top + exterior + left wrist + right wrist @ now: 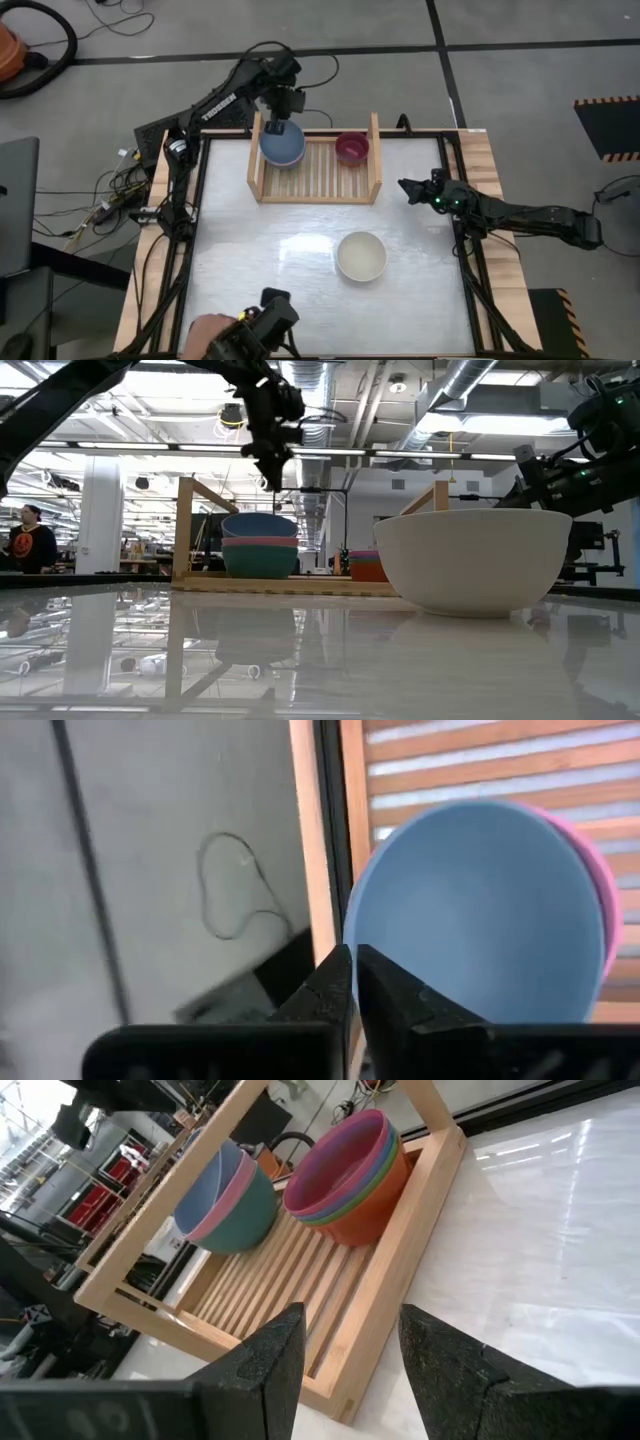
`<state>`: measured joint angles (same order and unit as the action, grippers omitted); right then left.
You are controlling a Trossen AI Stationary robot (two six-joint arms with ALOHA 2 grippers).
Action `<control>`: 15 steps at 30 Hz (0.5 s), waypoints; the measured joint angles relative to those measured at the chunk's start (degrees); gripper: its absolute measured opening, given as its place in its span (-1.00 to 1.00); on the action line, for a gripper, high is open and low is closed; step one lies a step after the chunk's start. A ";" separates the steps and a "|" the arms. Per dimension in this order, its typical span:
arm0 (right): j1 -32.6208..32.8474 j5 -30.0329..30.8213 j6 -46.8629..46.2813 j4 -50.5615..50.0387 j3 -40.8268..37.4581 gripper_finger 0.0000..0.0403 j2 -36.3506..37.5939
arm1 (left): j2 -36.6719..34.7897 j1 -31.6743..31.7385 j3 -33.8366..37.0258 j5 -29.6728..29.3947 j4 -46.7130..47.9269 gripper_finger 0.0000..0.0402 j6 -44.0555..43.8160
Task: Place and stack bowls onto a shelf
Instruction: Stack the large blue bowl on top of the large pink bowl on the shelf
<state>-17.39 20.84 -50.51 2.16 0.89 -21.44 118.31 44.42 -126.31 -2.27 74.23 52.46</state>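
The wooden shelf point(320, 172) stands at the table's far side. On its left part sits a stack of three bowls, blue point(480, 910) in pink point(603, 910) in teal point(259, 563). On its right part stands a smaller stack: magenta point(345, 1155) on top, green below it, red-orange point(372, 1215) at the bottom. A cream-white bowl point(361, 256) rests upright on the table, near the middle. My left gripper point(354, 965) hangs shut above the blue bowl's far rim, clear of it. My right gripper point(350, 1350) waits open at the table's right edge.
Free tabletop lies between the shelf and the cream-white bowl point(470, 560). A person's hand holds a black device at the near edge. Cables trail off the table's left side point(110, 200). A person point(28, 540) stands far off in the room.
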 joint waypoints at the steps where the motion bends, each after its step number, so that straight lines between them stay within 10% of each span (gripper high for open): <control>1: 0.00 0.02 -0.01 -0.01 0.00 -0.06 -0.20 | 0.08 0.69 0.71 0.93 -0.11 -0.97 -1.00; 15: 0.00 0.07 -0.06 -0.01 0.00 -0.06 -1.55 | 0.20 3.62 9.83 1.95 -6.68 -1.00 -2.54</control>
<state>-17.39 20.91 -50.57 2.15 0.89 -22.98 118.51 48.04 -116.49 -0.32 67.55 49.92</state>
